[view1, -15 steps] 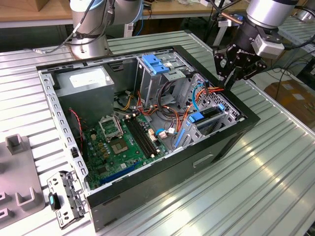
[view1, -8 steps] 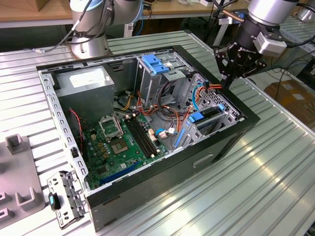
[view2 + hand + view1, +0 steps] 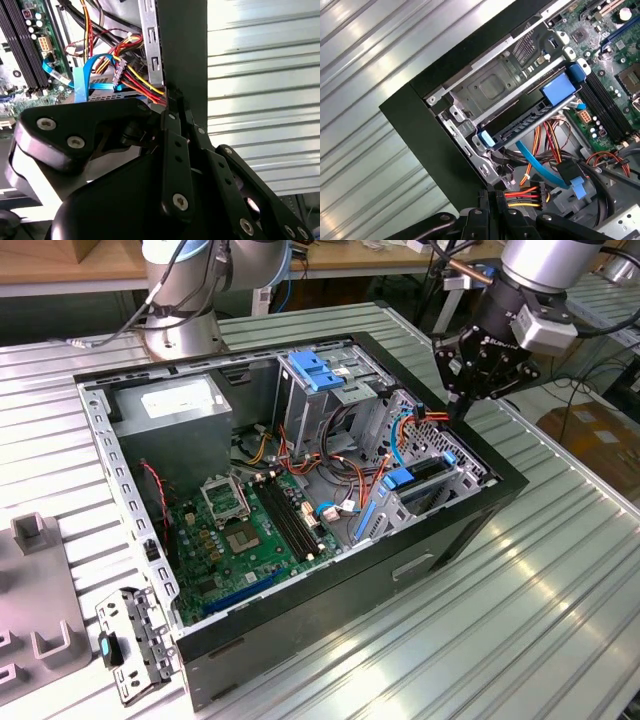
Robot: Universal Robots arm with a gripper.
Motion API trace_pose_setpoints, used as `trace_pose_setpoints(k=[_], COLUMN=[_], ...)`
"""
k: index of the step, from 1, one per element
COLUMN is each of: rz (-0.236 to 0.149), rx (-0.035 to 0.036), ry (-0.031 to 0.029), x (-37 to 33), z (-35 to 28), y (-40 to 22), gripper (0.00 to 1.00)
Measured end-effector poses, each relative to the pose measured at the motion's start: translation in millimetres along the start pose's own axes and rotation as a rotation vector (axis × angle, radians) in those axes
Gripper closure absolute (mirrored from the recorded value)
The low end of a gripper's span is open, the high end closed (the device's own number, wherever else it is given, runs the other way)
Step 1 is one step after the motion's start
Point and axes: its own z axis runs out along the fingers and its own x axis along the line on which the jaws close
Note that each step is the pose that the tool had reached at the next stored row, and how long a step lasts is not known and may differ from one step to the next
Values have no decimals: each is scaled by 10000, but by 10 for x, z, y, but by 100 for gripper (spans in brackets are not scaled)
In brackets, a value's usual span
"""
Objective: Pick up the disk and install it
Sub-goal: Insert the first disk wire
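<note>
Already one disk (image 3: pixel 530 120) sits slotted inside the case (image 3: pixel 420 130); one gripper (image 3: pixel 463 410) hovers nearby, fingers (image 3: pixel 172 135) closed on a power cable.

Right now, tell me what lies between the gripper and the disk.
In the first wrist view, a blue cable and red-yellow wires separate gripper from disk.

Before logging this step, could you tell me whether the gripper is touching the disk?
Apart: the first wrist view shows cables between gripper and disk.

On your ribbed metal table (image 3: pixel 540 640) sits the open case (image 3: pixel 300 618) — just beside it lie a small bracket (image 3: pixel 135 642) and a grey fixture (image 3: pixel 35 590).
</note>
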Motion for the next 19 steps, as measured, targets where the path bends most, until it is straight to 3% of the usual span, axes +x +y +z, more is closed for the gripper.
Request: trace_pose_setpoints(k=[1,3,6,11,15,18,19], rz=[454,998,1150,2412,3118,3970,4004], rx=[-11,-23,-27,-57,-74,-94,-95], ry=[11,25,28,61,79,100,102], x=[0,0,-48,-49,-50,-51,-53], z=[2,4,4,8,12,17,16], y=[0,1,39,40,40,41,42], gripper=[84,84,84,84,84,84,84])
